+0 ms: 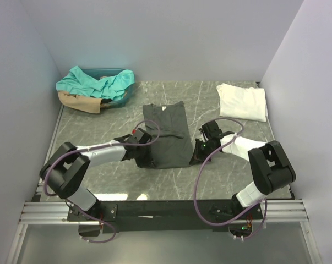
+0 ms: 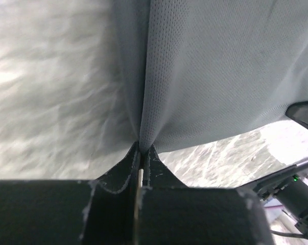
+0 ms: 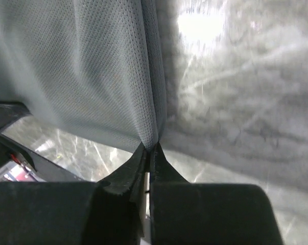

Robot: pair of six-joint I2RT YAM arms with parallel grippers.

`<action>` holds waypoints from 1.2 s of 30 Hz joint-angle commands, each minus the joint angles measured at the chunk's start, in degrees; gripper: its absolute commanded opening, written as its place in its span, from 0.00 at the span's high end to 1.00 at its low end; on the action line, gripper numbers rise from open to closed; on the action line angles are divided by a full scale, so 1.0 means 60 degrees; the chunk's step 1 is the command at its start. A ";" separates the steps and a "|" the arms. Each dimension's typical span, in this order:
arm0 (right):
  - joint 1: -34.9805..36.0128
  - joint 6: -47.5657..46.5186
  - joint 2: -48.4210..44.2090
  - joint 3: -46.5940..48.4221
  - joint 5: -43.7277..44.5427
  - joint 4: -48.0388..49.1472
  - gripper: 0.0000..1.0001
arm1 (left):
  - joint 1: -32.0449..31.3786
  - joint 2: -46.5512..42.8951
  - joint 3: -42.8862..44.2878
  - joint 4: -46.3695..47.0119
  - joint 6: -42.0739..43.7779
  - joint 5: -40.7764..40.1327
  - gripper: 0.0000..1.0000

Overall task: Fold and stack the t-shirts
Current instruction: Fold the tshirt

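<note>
Reaching low and inward over mid-tabletop, pinching charcoal t-shirt [image 1: 167, 129] near hem with left hand [image 2: 142, 149] and right hand [image 3: 151, 149], both clamped tight.

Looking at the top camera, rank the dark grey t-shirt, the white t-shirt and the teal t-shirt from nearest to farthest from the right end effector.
1. dark grey t-shirt, in the middle; the right end effector is shut on its near right edge.
2. white t-shirt, folded, at the back right.
3. teal t-shirt, heaped at the back left.
</note>
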 commanded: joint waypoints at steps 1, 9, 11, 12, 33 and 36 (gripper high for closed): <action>0.0080 -0.0239 -0.0661 0.0561 0.0292 -0.0978 1.00 | -0.0033 -0.1041 0.0474 -0.1146 0.0149 -0.0993 1.00; 0.0066 -0.0297 -0.2449 0.2466 0.1126 -0.3117 1.00 | -0.0033 -0.3620 0.1634 -0.3314 0.0369 -0.2067 1.00; 0.0095 -0.0298 -0.2654 0.2730 0.1142 -0.3482 1.00 | -0.0033 -0.3840 0.1605 -0.3506 0.0399 -0.1630 1.00; 0.0095 -0.0312 -0.2684 0.2774 0.1127 -0.3586 1.00 | -0.0033 -0.3899 0.1533 -0.3608 0.0413 -0.1497 1.00; 0.1369 0.1285 -0.4663 0.1776 0.1419 -0.4833 1.00 | -0.0385 -0.6596 -0.0021 -0.5307 -0.1066 0.0483 0.99; 0.1340 0.1270 -0.4093 0.2201 0.1668 -0.4701 1.00 | -0.0385 -0.6244 0.0242 -0.5411 -0.1183 -0.0044 1.00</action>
